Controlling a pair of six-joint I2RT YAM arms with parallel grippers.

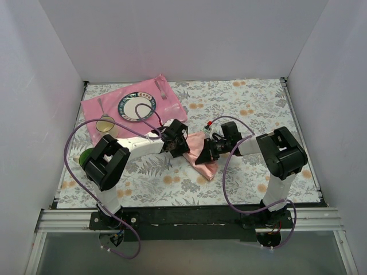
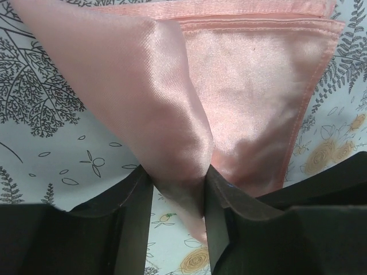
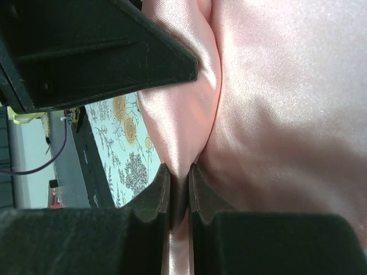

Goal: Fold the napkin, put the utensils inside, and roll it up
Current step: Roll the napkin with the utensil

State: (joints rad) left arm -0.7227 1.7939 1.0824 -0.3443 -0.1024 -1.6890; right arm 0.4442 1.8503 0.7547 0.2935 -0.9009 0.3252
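Both grips on the napkin (image 2: 252, 97) wrist-view only: left gripper (image 2: 178, 186) and right gripper (image 3: 179, 180) tight on folds.

Seen from above, the left hand (image 1: 184, 146) and right hand (image 1: 205, 153) cover much of the napkin (image 1: 207, 167). At the right wrist, the cloth runs off three edges; a black housing (image 3: 86, 51) blocks the upper-left corner.

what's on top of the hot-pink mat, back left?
A round plate, a spoon to its left and a fork to its right. A pale cup-like thing sits at the near edge of the mat. Whatever lies under the plate is covered.
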